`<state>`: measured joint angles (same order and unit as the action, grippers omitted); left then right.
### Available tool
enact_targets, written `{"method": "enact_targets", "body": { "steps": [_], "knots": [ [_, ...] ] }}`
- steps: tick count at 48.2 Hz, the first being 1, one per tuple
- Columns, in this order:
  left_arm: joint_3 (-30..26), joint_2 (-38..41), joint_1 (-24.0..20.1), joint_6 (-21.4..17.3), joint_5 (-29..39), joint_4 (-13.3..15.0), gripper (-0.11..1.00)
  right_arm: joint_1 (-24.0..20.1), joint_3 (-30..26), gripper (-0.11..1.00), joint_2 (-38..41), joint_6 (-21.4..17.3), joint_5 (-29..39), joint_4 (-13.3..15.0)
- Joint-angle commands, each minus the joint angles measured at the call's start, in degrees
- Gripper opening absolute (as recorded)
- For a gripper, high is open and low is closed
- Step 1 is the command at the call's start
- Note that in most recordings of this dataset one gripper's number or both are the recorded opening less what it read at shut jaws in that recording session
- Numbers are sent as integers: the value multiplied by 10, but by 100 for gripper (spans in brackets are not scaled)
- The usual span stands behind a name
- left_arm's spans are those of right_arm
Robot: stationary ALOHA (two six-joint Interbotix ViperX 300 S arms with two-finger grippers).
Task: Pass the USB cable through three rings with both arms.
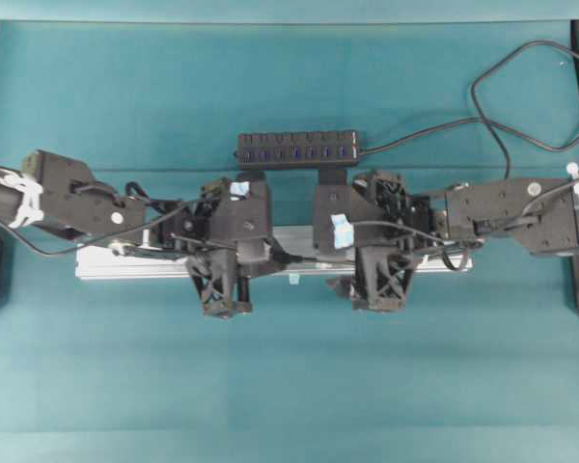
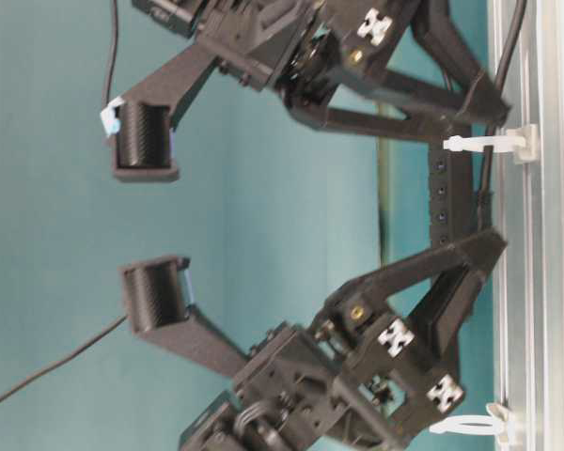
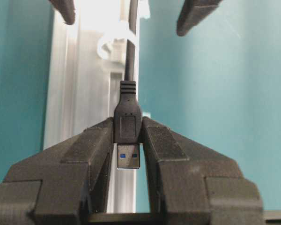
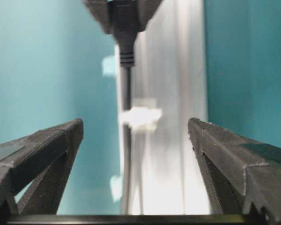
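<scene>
My left gripper [image 3: 128, 125] is shut on the black plug of the USB cable [image 3: 129, 70], and the plug's silver tip [image 3: 129, 157] points back between the fingers. From the plug the cable leads away along the silver rail [image 3: 91, 93] and meets a whitish ring [image 3: 111, 44]. My right gripper [image 4: 135, 123] faces the left one, open wide and holding nothing. The cable [image 4: 126, 89] and the same ring [image 4: 140, 117] lie just beyond its fingertips. In the table-level view two rings [image 2: 489, 143] [image 2: 470, 425] stand on the rail [image 2: 540, 244].
A black multi-port hub [image 1: 299, 147] lies behind the rail [image 1: 125, 262], its own cable looping off to the back right. Both arms hang close together over the rail's middle. Teal cloth covers the table [image 1: 289, 386]. Pale teal tabs [image 1: 292, 278] sit on the rail's edge.
</scene>
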<state>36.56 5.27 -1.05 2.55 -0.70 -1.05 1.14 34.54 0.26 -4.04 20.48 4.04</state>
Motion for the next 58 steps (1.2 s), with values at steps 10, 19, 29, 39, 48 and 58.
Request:
{"method": "enact_targets", "body": {
  "steps": [10, 19, 29, 39, 48, 58],
  "knots": [
    [2, -52, 1, -4, 20, -2, 22, 0, -58, 78, 18, 2, -10, 11],
    [6, -75, 1, -4, 36, -2, 22, 2, -63, 77, 25, 1, -11, 14],
    [11, -94, 1, -4, 42, -2, 22, 2, -62, 77, 31, -3, -33, 13],
    [11, -94, 0, -4, 42, -2, 22, -6, -65, 75, 46, -4, -57, 11],
    [11, -95, 0, -4, 46, -2, 22, -6, -65, 45, 47, -4, -62, 11],
    [12, -95, 0, -4, 47, -2, 22, -6, -65, 3, 47, -3, -62, 11]
  ]
}}
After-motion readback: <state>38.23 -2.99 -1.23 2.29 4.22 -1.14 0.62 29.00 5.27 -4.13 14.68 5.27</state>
